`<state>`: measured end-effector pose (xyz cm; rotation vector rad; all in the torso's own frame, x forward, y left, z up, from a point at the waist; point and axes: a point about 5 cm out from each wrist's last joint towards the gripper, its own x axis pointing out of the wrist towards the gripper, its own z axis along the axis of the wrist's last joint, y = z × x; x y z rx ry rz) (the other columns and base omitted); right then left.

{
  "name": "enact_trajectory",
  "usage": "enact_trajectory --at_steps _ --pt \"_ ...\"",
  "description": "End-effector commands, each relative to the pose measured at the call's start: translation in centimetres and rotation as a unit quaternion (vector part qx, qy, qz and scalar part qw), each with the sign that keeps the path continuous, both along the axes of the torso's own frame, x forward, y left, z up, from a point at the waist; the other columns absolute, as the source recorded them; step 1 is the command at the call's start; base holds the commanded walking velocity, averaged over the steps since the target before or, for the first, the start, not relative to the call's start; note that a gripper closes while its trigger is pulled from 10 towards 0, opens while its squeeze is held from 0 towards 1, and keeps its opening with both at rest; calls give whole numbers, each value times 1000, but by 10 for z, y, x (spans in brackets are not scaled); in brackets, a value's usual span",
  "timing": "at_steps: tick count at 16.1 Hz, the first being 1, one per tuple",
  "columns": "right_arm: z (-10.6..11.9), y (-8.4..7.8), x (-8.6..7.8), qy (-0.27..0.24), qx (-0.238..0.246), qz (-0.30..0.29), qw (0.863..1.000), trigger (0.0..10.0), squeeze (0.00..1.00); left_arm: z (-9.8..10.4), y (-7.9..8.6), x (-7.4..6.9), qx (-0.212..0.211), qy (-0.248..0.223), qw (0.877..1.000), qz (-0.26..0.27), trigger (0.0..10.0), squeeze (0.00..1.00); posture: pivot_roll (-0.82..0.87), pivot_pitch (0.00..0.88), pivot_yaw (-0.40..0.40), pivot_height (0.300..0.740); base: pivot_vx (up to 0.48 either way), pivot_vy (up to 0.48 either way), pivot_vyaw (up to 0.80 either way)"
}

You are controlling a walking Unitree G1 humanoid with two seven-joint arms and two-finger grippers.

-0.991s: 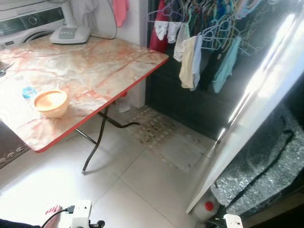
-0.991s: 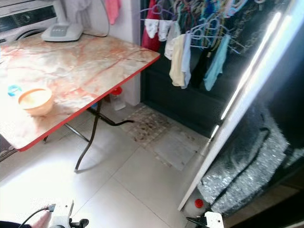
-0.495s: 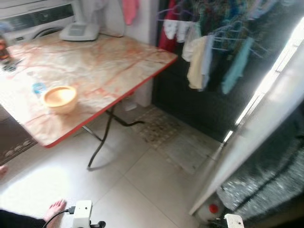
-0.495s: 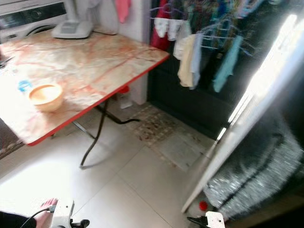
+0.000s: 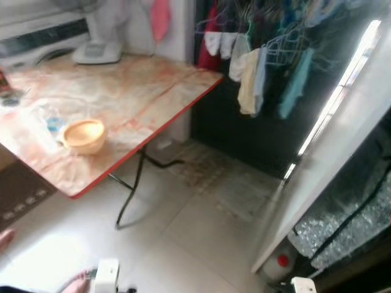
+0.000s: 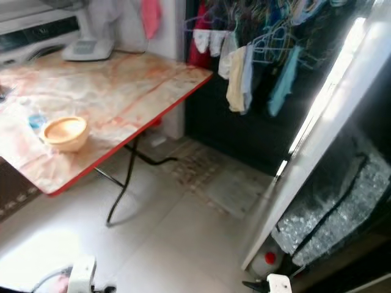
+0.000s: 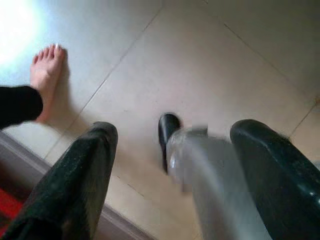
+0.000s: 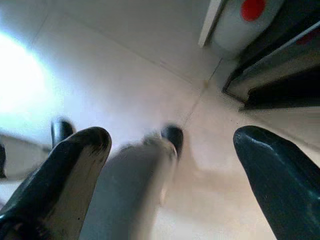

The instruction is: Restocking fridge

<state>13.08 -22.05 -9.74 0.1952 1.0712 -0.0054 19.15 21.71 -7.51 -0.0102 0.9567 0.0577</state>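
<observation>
Open tiled floor (image 5: 201, 238) is seen between the table's red edge (image 5: 146, 146) and the white door (image 5: 330, 165). Both the left gripper (image 7: 172, 150) and right gripper (image 8: 172, 150) are held wide over the tiles, a bare foot (image 7: 45, 75) nearby.

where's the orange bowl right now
The orange bowl sits on the marble-patterned folding table to the robot's left, near its red front edge, beside a blue-capped bottle.

A marble-patterned folding table (image 5: 122, 91) with a red edge is seen on a pale tiled floor (image 5: 201, 244). On it are set an orange bowl (image 5: 84, 135), a blue-capped bottle (image 5: 54, 122) just beside it, and a white appliance base (image 5: 98, 52) at the far edge.
</observation>
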Motion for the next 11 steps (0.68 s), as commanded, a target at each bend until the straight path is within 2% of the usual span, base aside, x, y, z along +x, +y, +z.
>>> enact_trajectory --at_steps 1,4,6,11 --pt "3 -2 6 -11 -5 4 1000 10000 0 -4 3 -9 1 17 1000 6 10000 0 35 24 -55 740 0 292 0" --pt "3 -2 6 -11 -6 7 1000 10000 0 -4 3 -8 5 14 1000 1 10000 0 36 23 -55 740 0 97 0" --pt "3 -2 7 -12 -11 15 1000 10000 0 -4 3 -8 5 12 1000 1 10000 0 36 23 -56 740 0 0 425" --pt "3 -3 7 -9 -13 17 1000 10000 0 -3 3 -8 4 11 1000 5 10000 0 37 29 -58 740 0 0 800"
